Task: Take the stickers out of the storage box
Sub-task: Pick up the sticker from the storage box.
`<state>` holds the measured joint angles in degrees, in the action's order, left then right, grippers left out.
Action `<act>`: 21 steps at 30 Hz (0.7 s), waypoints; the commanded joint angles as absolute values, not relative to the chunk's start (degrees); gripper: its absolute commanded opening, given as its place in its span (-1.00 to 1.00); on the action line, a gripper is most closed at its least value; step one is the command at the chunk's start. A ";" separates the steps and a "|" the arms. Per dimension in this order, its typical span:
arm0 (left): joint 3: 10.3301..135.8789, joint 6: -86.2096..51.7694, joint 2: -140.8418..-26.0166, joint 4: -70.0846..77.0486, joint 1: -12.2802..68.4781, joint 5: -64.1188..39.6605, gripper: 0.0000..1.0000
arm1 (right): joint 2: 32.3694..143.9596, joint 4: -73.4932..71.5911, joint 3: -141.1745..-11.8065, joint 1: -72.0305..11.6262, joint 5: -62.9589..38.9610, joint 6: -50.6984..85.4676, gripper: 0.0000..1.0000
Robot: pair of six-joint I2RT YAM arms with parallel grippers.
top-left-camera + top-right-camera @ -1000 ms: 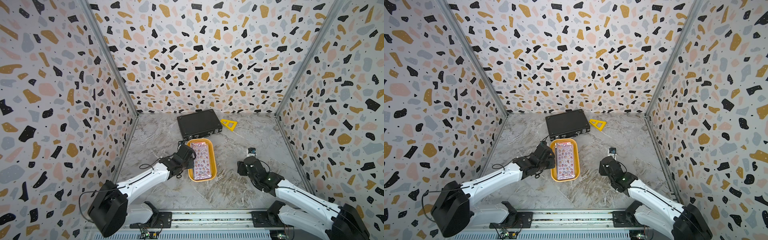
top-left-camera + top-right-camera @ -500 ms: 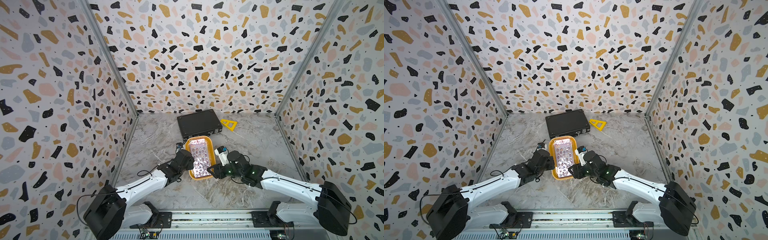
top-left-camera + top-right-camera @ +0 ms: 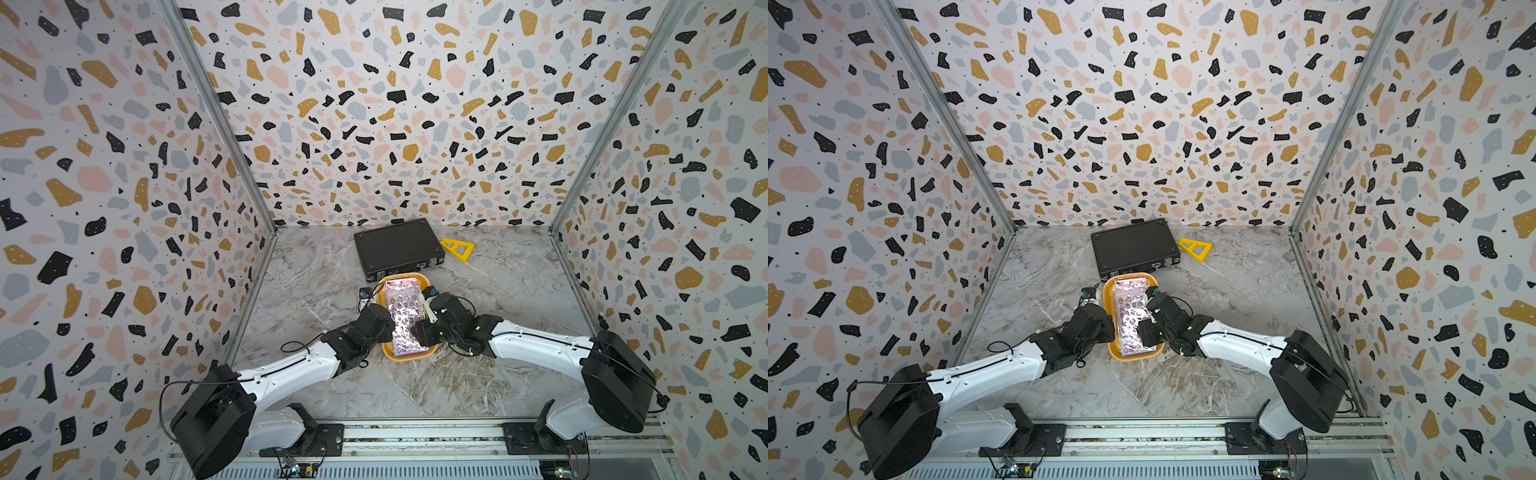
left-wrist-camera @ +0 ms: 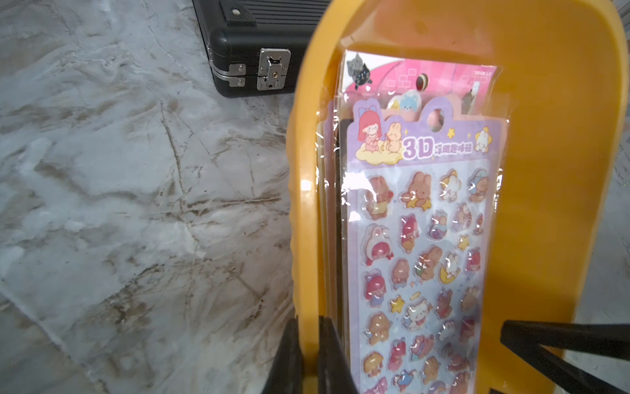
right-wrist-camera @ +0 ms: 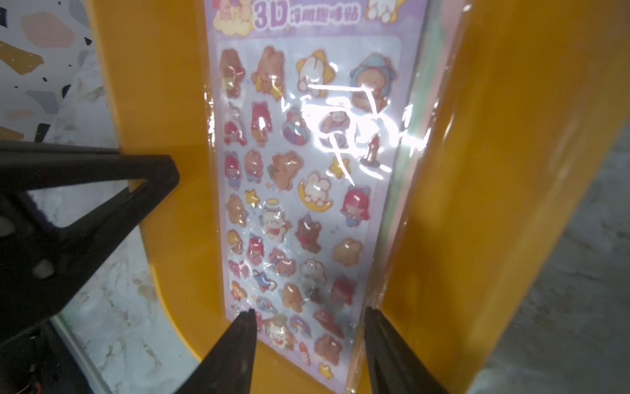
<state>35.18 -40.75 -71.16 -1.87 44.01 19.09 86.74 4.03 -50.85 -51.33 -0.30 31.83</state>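
Left fingers [image 4: 330, 358] clamp storage box [image 4: 545, 170]; right fingers [image 5: 235, 348] apart over stickers [image 5: 306, 204] | marble tabletop [image 4: 136, 204]

A grey marble-patterned tabletop [image 3: 519, 299] carries three things. A shallow yellow-orange plastic tray [image 3: 405, 357] lies near the middle. Just behind its far end sits a black hard-shell briefcase with metal latches [image 3: 397, 247]. A yellow plastic triangle ruler [image 3: 452, 245] lies just beside it.

A big white "3D" stands on the purple top of the stickers [image 4: 421, 245], at the end far from the fingers [image 4: 329, 358] of the left gripper [image 4: 308, 341]. Small Chinese signs follow it. It also shows far from the fingers [image 5: 238, 344] of the right gripper [image 5: 310, 312]. Tiny letters on the pink sheet [image 4: 409, 73] behind cannot be read.
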 commanded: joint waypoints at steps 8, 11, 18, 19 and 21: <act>35.62 -39.37 -70.66 0.00 45.06 23.20 -1.00 | 88.79 4.83 -51.80 -50.38 2.29 31.67 0.20; 35.77 -39.27 -70.72 0.09 45.26 23.55 -1.00 | 89.92 2.95 -51.17 -49.68 -1.91 32.22 0.19; 35.77 -39.28 -71.38 0.26 45.44 23.95 -1.00 | 90.12 -2.60 -49.12 -47.67 -9.54 33.44 0.16; 35.77 -39.56 -71.37 0.26 45.43 24.08 -1.00 | 89.53 -3.11 -48.54 -47.48 -10.05 33.65 0.14; 35.68 -39.87 -71.47 0.44 45.44 24.17 -1.00 | 88.32 -3.21 -47.82 -47.22 -10.53 33.79 0.09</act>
